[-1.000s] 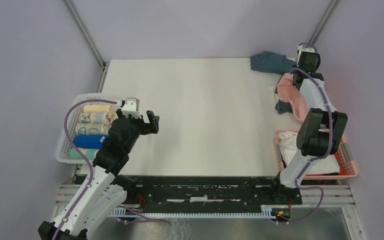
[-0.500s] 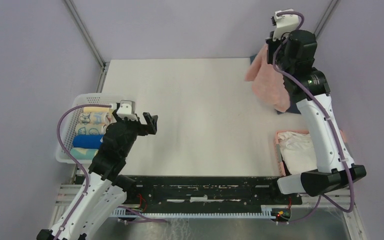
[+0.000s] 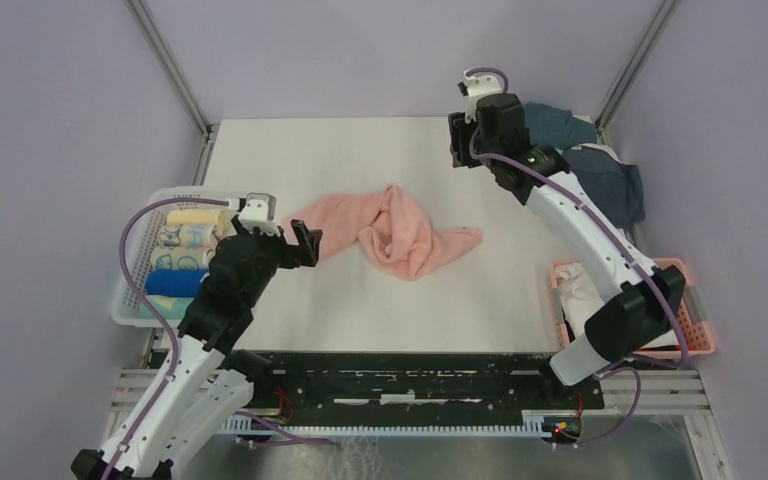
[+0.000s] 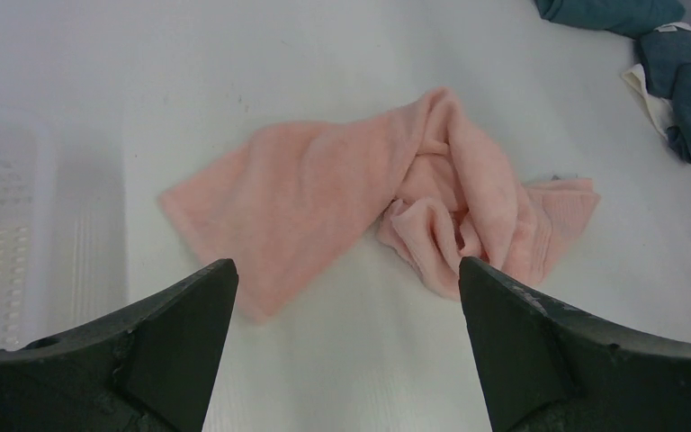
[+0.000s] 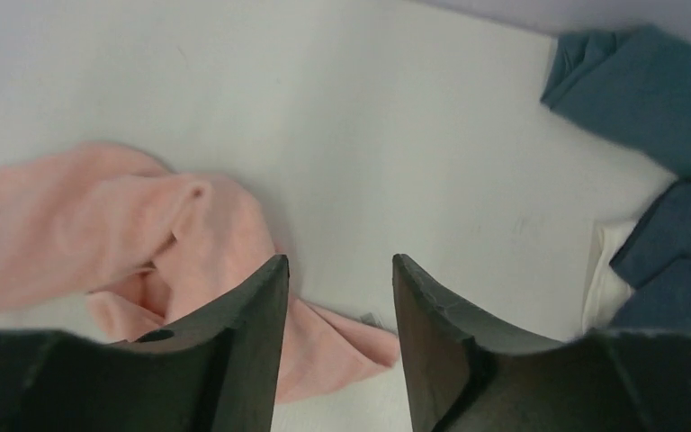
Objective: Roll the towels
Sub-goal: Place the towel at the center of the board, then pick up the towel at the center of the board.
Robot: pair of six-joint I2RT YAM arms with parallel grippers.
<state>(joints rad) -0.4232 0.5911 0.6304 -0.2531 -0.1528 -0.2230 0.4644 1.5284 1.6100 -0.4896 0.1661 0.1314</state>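
Pink towel [image 3: 400, 235] is seen crumpled and twisted at the middle of the white surface [image 3: 360, 150]. The left gripper [image 3: 302, 246] is held wide open and empty just beside its left end. The right gripper [image 3: 457, 140] is parted and empty, near dark blue towels [image 3: 600, 170] heaped at the far right.

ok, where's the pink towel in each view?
Top: pink towel centre, crumpled.
Left wrist: pink towel mid-frame.
Right wrist: pink towel left side.
Shared landmark: teal towel, upper right in all three.
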